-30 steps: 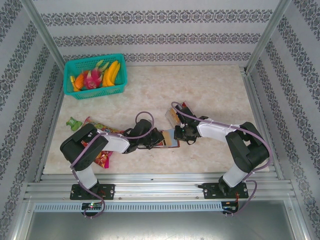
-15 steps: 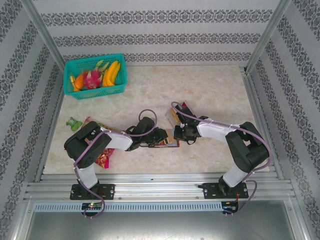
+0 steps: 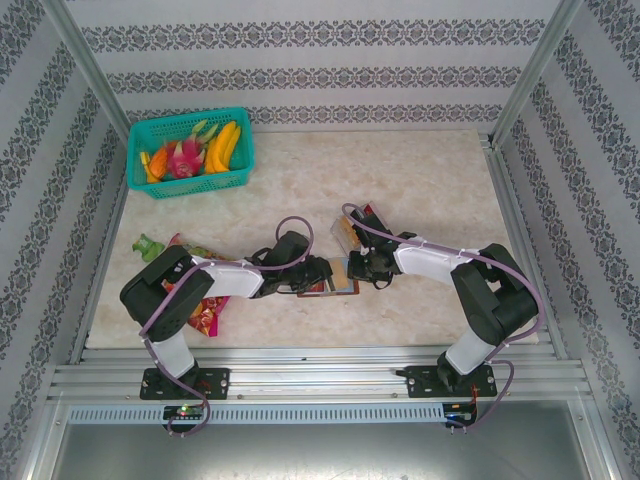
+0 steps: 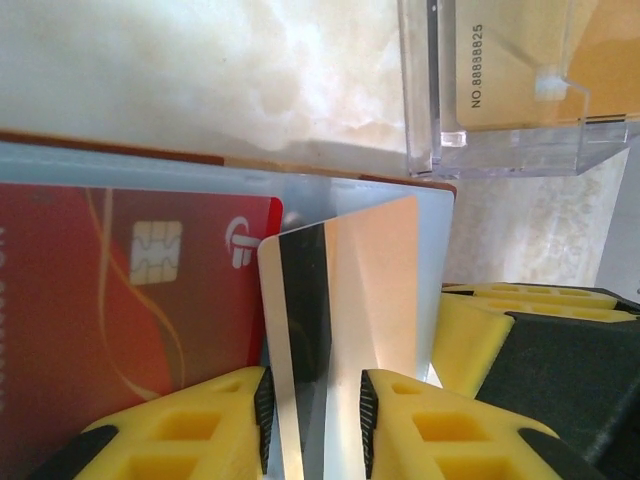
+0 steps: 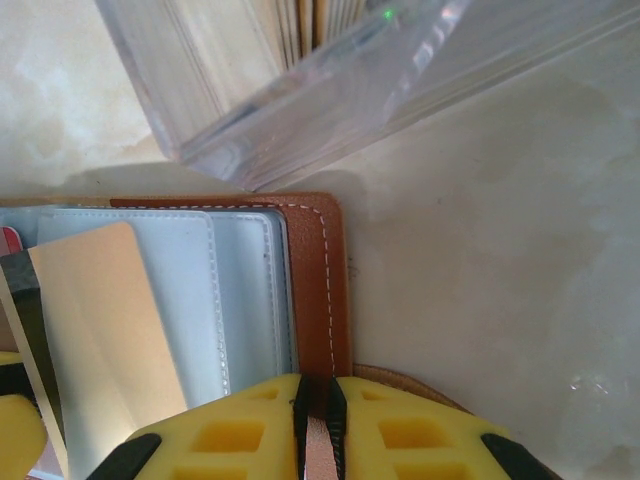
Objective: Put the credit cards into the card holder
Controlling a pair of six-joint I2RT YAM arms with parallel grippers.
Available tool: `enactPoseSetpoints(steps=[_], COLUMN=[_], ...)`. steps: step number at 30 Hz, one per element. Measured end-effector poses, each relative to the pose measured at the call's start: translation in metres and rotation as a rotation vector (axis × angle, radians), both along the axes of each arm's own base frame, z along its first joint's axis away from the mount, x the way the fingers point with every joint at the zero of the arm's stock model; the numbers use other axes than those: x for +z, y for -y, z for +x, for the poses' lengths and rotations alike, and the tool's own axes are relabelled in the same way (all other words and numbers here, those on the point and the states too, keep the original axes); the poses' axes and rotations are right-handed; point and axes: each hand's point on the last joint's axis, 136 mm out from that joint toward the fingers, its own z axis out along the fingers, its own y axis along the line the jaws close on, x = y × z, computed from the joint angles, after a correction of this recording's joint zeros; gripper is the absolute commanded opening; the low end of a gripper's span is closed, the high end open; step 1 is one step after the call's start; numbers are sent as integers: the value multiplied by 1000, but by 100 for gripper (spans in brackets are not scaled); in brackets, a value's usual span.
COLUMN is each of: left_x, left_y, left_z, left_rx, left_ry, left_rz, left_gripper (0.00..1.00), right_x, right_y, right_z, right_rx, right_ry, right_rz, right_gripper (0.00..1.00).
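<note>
The brown leather card holder [image 3: 338, 288] lies open mid-table between both grippers. My right gripper [image 5: 320, 395] is shut on the edge of its brown cover [image 5: 322, 290] and pins it down. A tan card with a black stripe [image 4: 350, 290] leans partly into a grey-clear sleeve [image 4: 432, 240]. My left gripper [image 4: 313, 400] stands open, its pads on either side of that card's near end. A red chip card [image 4: 120, 300] sits under the sleeve plastic to the left. In the right wrist view the tan card [image 5: 100, 330] lies on the sleeves. From above, the left gripper [image 3: 318, 272] faces the right gripper [image 3: 358, 268].
A clear slotted stand of upright cards [image 3: 347, 232] stands just behind the holder, close to both grippers [image 4: 500, 80]. A teal basket of fruit [image 3: 190, 150] is at the back left. A snack packet [image 3: 208, 312] and a small green object [image 3: 150, 246] lie beside the left arm.
The left gripper's jaws have parted from the tan card, and its wrist has edged right toward the holder. The right arm has stayed put on the cover.
</note>
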Motion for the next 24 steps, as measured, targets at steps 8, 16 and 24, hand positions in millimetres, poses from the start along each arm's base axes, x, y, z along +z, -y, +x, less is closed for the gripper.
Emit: enactPoseSetpoints(steps=[8,16,24], left_x=[3,1,0], left_y=[0,2,12], left_z=[6,15,23], left_rx=[-25,-32,-80], left_ry=[4,-4,5], left_rz=[45,59,86], left_gripper=[40,38,33], right_x=[0,0,0], right_y=[0,0,0], right_z=[0,0,0], right_rx=[0,0,0], right_ry=[1,1,1], right_rz=[0,1,1], right_gripper=[20,20,20])
